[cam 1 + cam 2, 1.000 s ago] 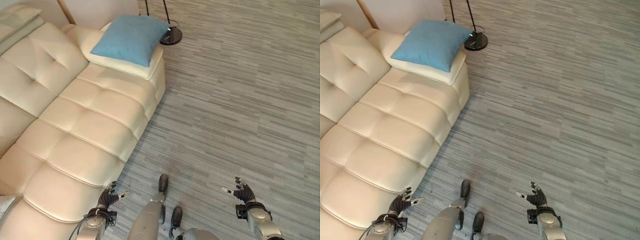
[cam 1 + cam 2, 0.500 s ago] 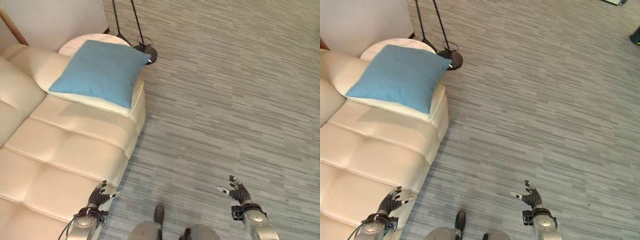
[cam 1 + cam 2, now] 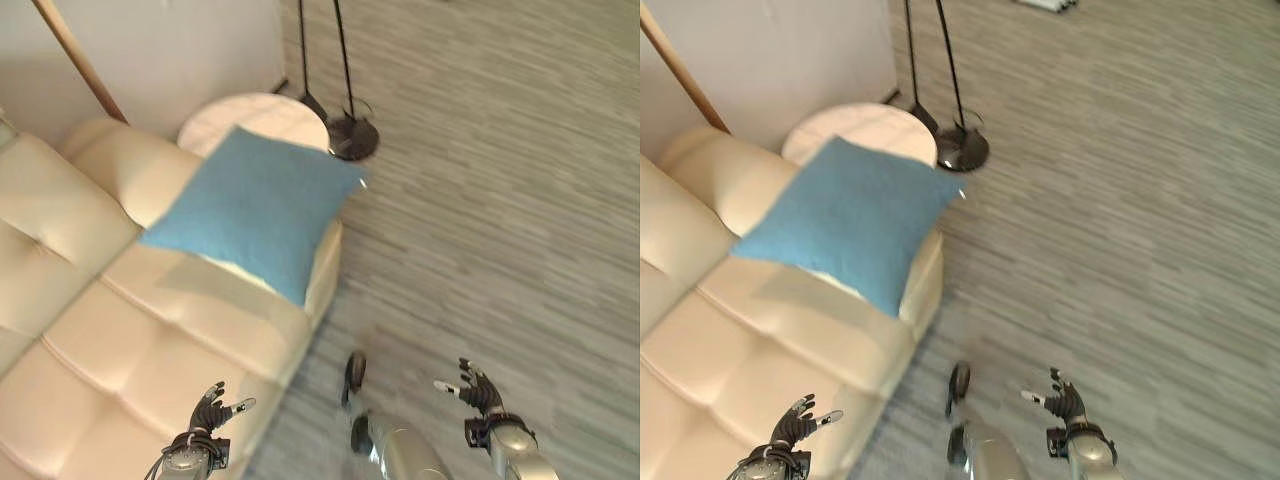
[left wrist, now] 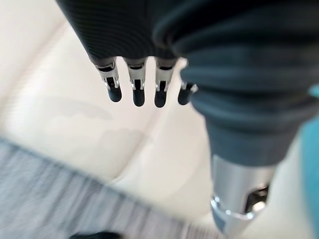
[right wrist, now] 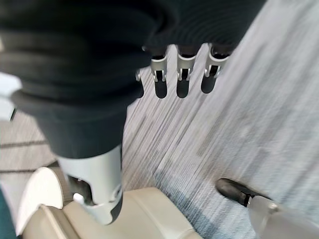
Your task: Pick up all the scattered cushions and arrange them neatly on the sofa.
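A blue square cushion (image 3: pixel 256 207) lies flat on the end of the cream sofa (image 3: pixel 90 330), over its armrest, one corner reaching past the edge. My left hand (image 3: pixel 208 414) hovers open and empty above the sofa's front edge, well short of the cushion. Over the grey floor at the lower right, my right hand (image 3: pixel 478 392) is open too, holding nothing. The left wrist view has straight fingers (image 4: pixel 135 92) over cream upholstery, and the right wrist view has straight fingers (image 5: pixel 182 82) over the striped floor.
A round white side table (image 3: pixel 262 118) stands behind the sofa's end, beside a floor lamp's black base (image 3: pixel 353 137) and thin poles. A wooden pole (image 3: pixel 75 57) leans at the wall. Grey striped carpet (image 3: pixel 510 200) spreads to the right.
The camera has swung, so the cushion, side table and lamp base now sit closer and more central. Both hands keep the same open pose low in the view.
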